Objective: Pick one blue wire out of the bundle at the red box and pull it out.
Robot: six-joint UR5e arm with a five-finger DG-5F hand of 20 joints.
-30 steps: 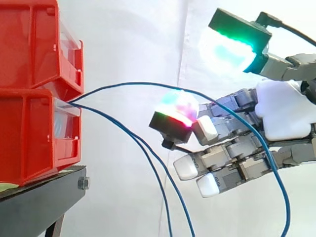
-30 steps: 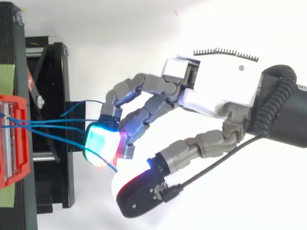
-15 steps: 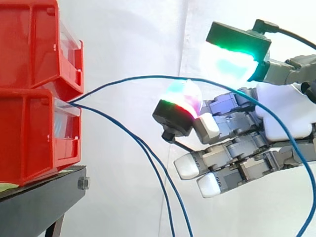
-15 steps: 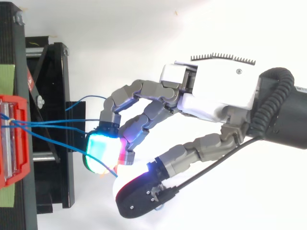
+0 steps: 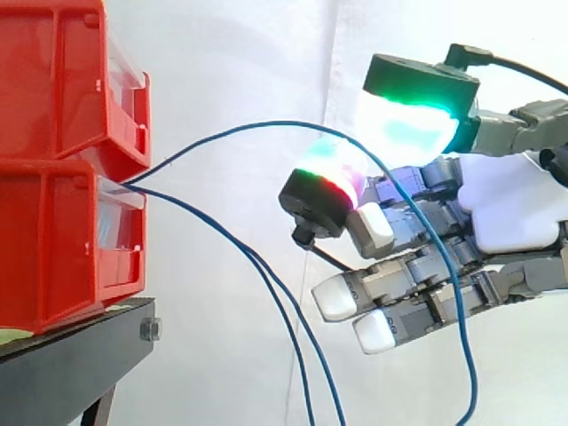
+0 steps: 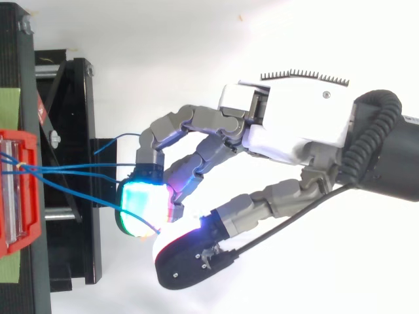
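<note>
change: glowing thumb pad [image 5: 408, 124] closes down onto the upper thin blue wire [image 5: 266, 123], right of the red plastic box [image 5: 53, 248] | hand [image 5: 515, 204]: pinching that wire | task: grasp looks made, pull-out pending

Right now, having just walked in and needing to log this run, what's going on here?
The robot hand is working at the bundle of thin blue wires that come out of the lower red plastic box on the black stand. One blue wire arcs from the box up over the hand and hangs down across it. Whether it is gripped, I cannot tell. The others droop downward.
</note>
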